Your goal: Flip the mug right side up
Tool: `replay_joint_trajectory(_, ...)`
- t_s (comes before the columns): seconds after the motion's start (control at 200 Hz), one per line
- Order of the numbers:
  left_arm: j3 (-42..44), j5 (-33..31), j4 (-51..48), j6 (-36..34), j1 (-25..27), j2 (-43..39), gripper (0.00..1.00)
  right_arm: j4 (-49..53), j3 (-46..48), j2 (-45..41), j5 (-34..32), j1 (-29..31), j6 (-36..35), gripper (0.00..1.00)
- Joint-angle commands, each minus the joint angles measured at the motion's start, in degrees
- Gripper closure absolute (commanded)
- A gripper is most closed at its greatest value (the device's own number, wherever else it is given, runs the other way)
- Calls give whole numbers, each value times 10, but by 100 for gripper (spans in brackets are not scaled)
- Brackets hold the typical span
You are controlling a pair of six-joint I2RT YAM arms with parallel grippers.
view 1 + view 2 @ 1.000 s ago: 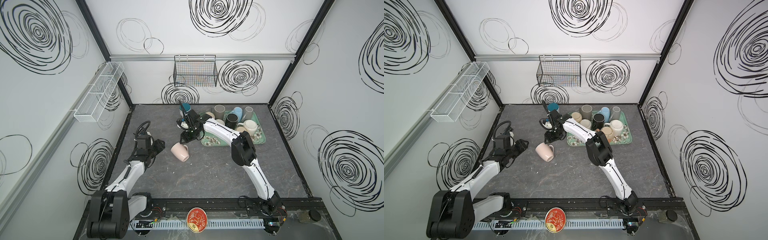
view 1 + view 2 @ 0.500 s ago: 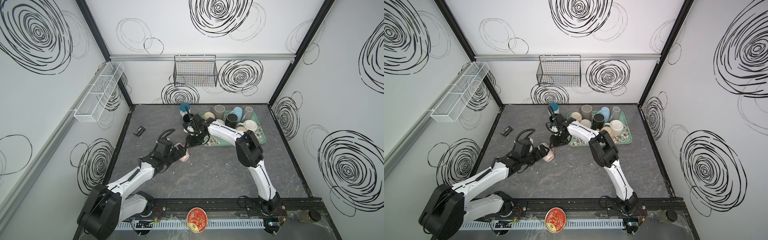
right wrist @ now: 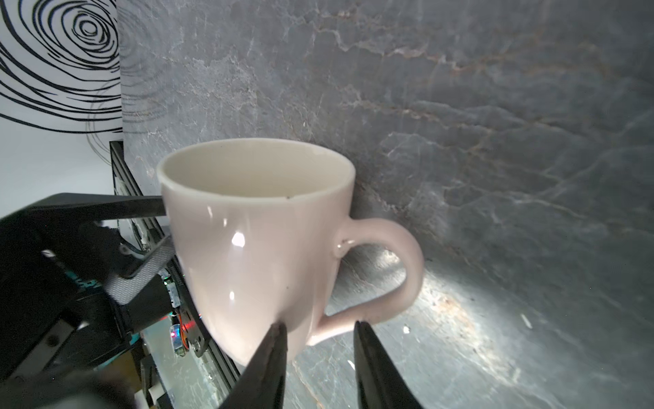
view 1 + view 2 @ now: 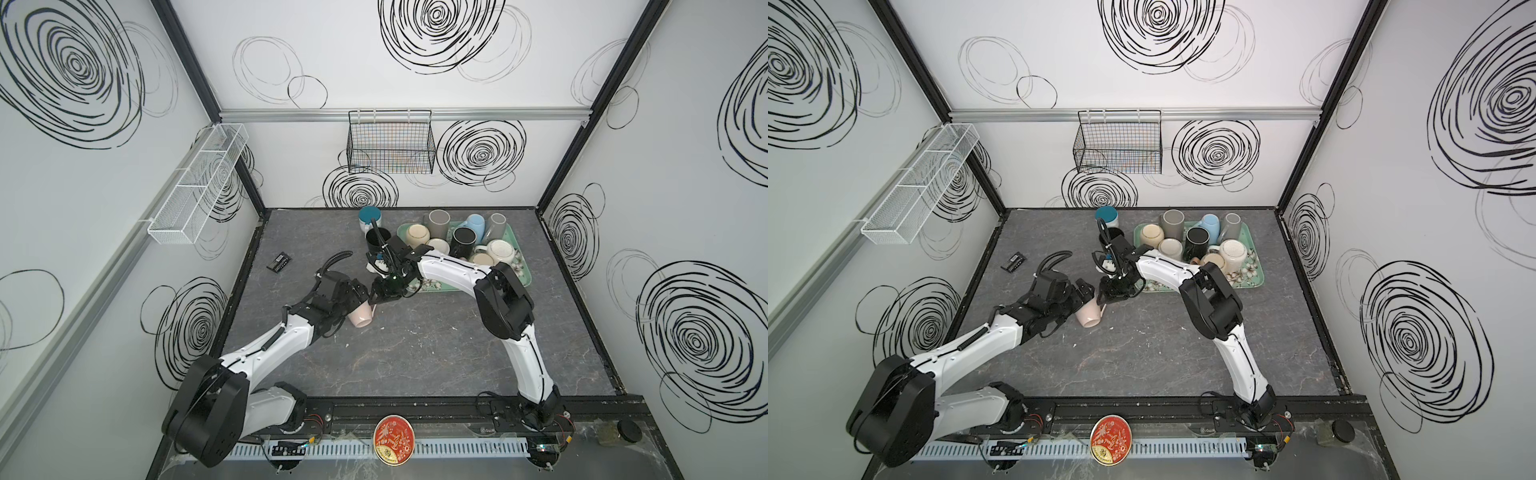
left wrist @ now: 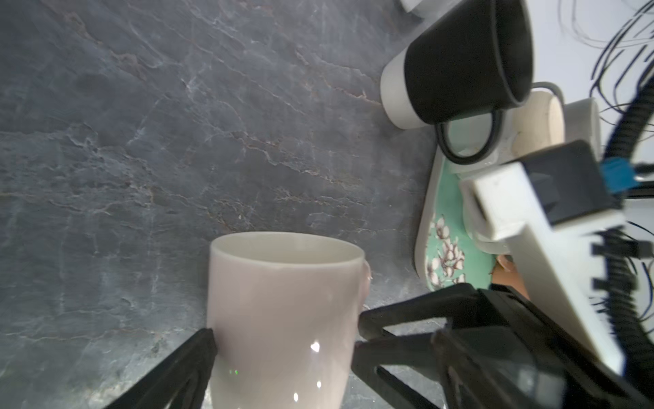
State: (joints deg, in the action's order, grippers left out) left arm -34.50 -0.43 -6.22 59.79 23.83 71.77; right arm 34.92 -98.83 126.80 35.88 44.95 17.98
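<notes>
1. Since a second ago the left arm has swung in from the left wall, and the right gripper (image 3: 318,325) has dropped from beside the black mug (image 4: 377,240). Both are now crowding the pink mug (image 4: 360,318), which is lying close to where it lay.
2. The mug is resting tipped over on the grey table (image 4: 415,353), left of the tray (image 4: 524,274). Its long axis is running from the two claws toward the front rail, with the base pointing frontward and the mouth facing the claws.
3. The left gripper (image 5: 286,327) is standing spread wide, a finger on either side of the mug's body. It is straddling the mug, not squeezing it.
4. The right gripper's jaws are standing narrowly apart around the lower root of the handle (image 3: 396,269), which is sticking out on that arm's side. I cannot tell whether they are pinching it yet.
5. My guess is that the turn is hanging on that handle hold, to tip the base down and the mouth up.
6. The mug is showing no brand. The red-and-gold disc (image 4: 394,439) on the front rail is carrying script too small to read, and so is the small black object (image 4: 280,262).
</notes>
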Motion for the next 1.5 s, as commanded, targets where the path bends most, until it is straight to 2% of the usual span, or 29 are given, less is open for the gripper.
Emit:
replay_joint_trajectory(0.0,-7,-10,-11,-18,0,23,0,-27,10,-29,24,4,7,69)
replay_joint_trajectory(0.135,-31,-6,-34,-73,-17,61,5,-45,24,-35,29,-2,15,69)
replay_joint_trajectory(0.405,-44,17,-33,-141,-42,96,16,-118,70,-66,44,-50,77,55)
replay_joint_trajectory(0.525,-30,35,-5,-154,-51,99,21,-153,71,-61,67,-70,96,53)
replay_joint_trajectory(0.745,16,67,65,-157,-71,91,30,-120,15,-4,91,-73,84,52)
replay_joint_trajectory(1.121,72,134,168,-176,-105,98,34,-136,-22,59,123,-66,103,52)
replay_joint_trajectory(1.216,79,146,183,-180,-109,104,34,-142,-45,79,146,-65,110,52)
replay_joint_trajectory(1.381,88,164,206,-184,-120,110,34,-147,-76,106,190,-61,116,64)
replay_joint_trajectory(1.491,91,172,211,-188,-131,110,34,-144,-72,105,204,-58,113,67)
